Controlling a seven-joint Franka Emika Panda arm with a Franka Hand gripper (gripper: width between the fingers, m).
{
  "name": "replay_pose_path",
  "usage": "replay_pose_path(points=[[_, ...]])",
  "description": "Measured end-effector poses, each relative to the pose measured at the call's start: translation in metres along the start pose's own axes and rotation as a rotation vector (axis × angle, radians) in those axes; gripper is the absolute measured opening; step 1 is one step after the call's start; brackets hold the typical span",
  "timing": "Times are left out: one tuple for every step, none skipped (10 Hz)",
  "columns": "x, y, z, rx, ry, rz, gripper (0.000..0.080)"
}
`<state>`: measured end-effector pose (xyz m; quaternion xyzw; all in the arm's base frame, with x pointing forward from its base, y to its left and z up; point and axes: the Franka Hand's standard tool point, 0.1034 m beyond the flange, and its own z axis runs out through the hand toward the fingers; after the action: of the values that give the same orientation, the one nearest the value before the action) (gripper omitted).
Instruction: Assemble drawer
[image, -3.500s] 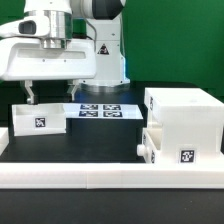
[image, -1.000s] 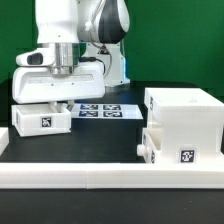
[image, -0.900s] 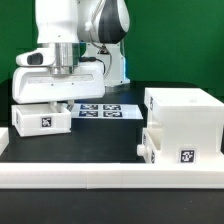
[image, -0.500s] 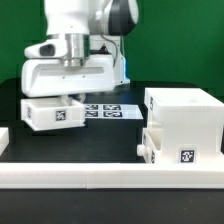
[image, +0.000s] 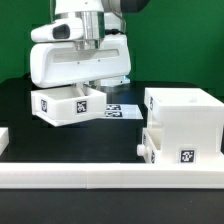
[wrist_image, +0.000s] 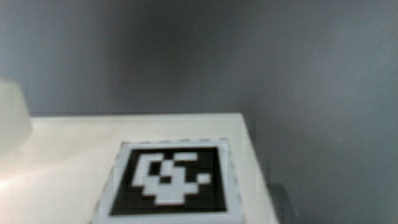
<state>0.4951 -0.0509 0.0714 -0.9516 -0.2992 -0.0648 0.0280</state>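
Observation:
A small white drawer box (image: 62, 105) with a black marker tag on its side hangs tilted above the black table, at the exterior view's left of centre. My gripper (image: 86, 89) is shut on its far wall and holds it in the air; the fingertips are mostly hidden by the box. The wrist view shows only a white face of the box with its tag (wrist_image: 175, 178), blurred and very close. The large white drawer case (image: 183, 112) stands at the exterior view's right, with another drawer box (image: 178, 150) in its lower slot, tag facing front.
The marker board (image: 118, 110) lies flat on the table behind the held box, partly hidden. A white rail (image: 100, 178) runs across the table. A white piece (image: 4, 137) shows at the left edge.
The gripper has lifted the small drawer box off the table and carried it toward the exterior view's right. The box is now tilted. The case has not moved.

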Motion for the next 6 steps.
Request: replay_pose_path(points=[[-0.0009,0.0002,0.0014,-0.001,0.001,-0.02,0.0042],[-0.0017,-0.0005,0.002,0.001,0.0,-0.018,0.0042],[-0.0017,-0.0004,0.0022,0.001,0.0,-0.019,0.0042],[-0.0024,-0.0002,0.0027,0.0,-0.004,-0.117,0.0042],[-0.003,-0.0001,0.0032,0.0,-0.005,-0.179,0.0042],[-0.0032,-0.0002,0.0039,0.002,-0.006,-0.216,0.0042]])
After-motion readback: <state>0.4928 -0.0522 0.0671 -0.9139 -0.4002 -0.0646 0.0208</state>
